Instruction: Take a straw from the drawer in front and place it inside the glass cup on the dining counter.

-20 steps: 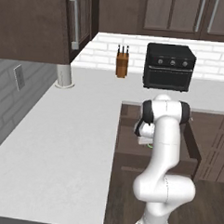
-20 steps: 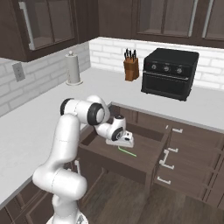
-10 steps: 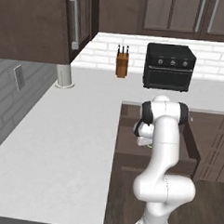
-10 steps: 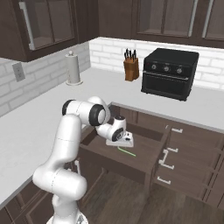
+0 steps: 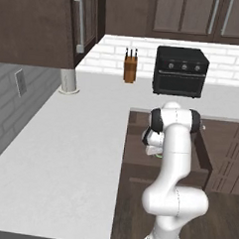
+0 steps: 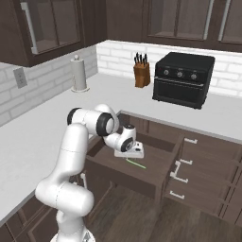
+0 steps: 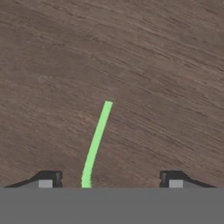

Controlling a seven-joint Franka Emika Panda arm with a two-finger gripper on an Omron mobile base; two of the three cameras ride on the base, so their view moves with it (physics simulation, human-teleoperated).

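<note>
The dark brown drawer [image 6: 126, 177] stands pulled open below the grey counter, and the thin green straw [image 6: 135, 163] lies flat on its wood floor. My gripper [image 6: 133, 156] points down into the drawer, just above the straw. In the hand view the straw [image 7: 97, 142] runs up from between the two fingertips [image 7: 48, 179], nearer the left one, and the gripper [image 7: 110, 178] is open around it without touching. In the left base view the hand [image 5: 152, 144] hangs over the drawer [image 5: 137, 167], partly behind my arm. The glass cup and dining counter are out of view.
A black toaster oven [image 6: 182, 80], a knife block [image 6: 141, 73] and a paper towel roll [image 6: 79, 73] stand at the back of the grey counter [image 6: 38, 137]. Closed drawers with white handles [image 6: 210, 165] sit right of the open one.
</note>
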